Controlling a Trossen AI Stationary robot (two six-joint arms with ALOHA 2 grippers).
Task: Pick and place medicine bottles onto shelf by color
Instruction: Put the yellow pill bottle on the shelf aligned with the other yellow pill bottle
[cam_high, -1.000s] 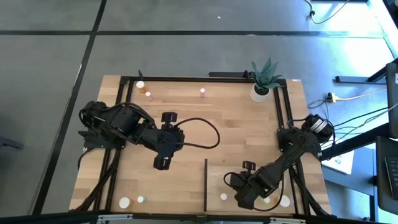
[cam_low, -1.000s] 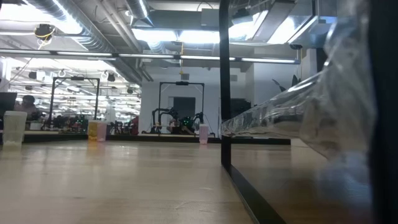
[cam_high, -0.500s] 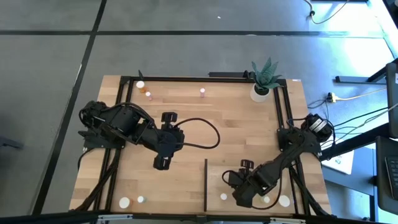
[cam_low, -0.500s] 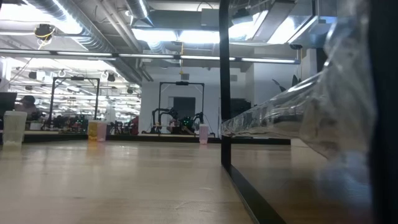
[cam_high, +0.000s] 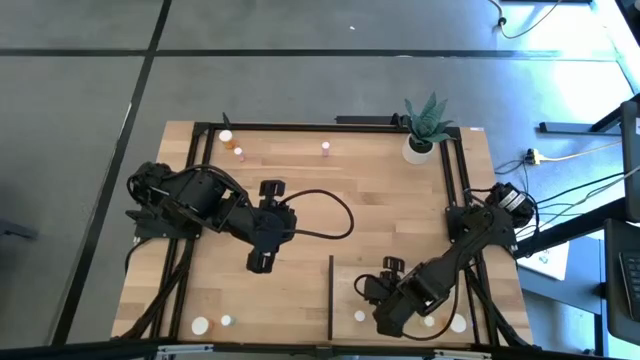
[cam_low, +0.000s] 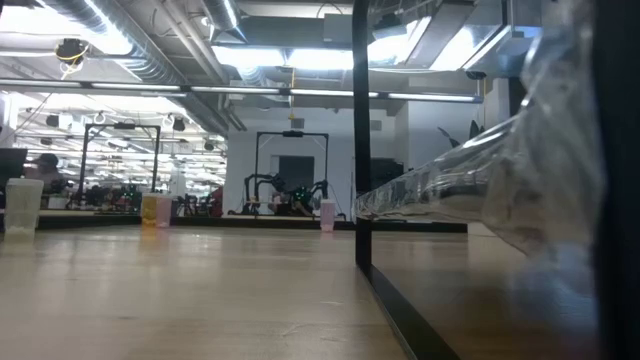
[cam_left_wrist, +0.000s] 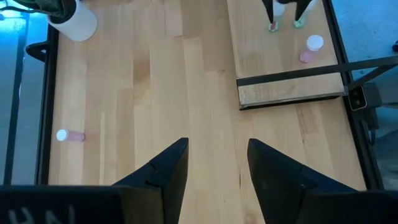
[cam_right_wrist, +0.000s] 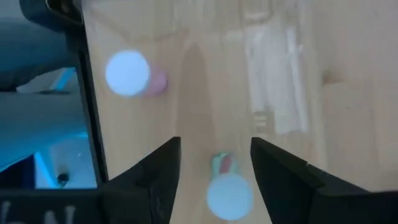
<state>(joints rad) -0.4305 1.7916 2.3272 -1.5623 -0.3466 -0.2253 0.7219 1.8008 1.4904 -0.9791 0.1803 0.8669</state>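
While your right gripper (cam_high: 385, 322) is hovering, fingers apart, over a bottle (cam_right_wrist: 229, 190) on the shelf (cam_high: 490, 275), about five bottles are waiting at the worktop's (cam_high: 300, 180) eleven and seven o'clock; left gripper (cam_high: 258, 262) idling, fingers apart.

Small white-capped medicine bottles (cam_high: 238, 152) stand along the frame's top and bottom left; four sit on the light-wood shelf (cam_high: 345, 285), lower right.

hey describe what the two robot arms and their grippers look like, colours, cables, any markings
Both arms are black, built of chunky jointed segments. A black cable loops off the left arm; the right arm has a silver-grey cap at its base joint. The left gripper and right gripper each have two dark, tapering fingers. Faint pale lettering marks the gripper bodies.
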